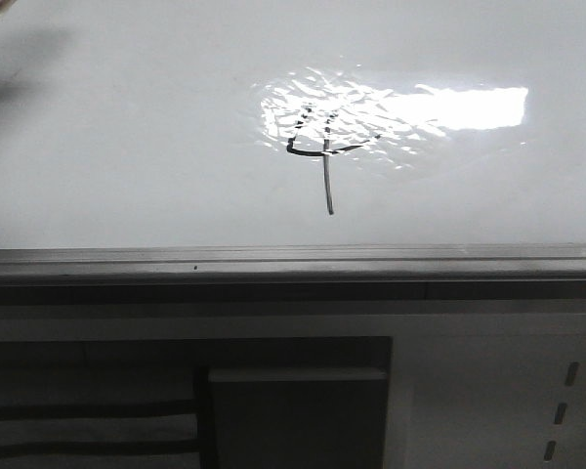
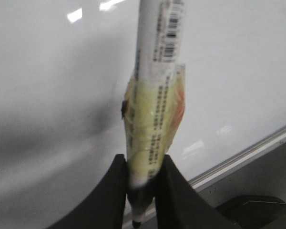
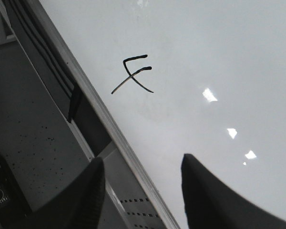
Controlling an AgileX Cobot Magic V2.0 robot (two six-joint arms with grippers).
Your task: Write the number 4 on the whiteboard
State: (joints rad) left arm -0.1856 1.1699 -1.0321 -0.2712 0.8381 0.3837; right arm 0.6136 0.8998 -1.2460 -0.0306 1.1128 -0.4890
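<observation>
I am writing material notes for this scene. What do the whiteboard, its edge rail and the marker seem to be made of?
Whiteboard: glossy white, probably coated or laminated, since it mirrors a rippled light patch.
Edge rail: grey, dull sheen, likely aluminium.
Marker: apparently white plastic with a printed barcode, wrapped in shiny clear tape over yellowish padding, held by the left gripper.

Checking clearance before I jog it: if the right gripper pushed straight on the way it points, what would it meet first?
Probably the whiteboard surface, near its grey edge rail; the open right gripper holds nothing. Depth is unclear.

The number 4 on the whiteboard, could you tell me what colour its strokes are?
Black, fading to grey along the stem; the number 4 shows best in the front view.
</observation>
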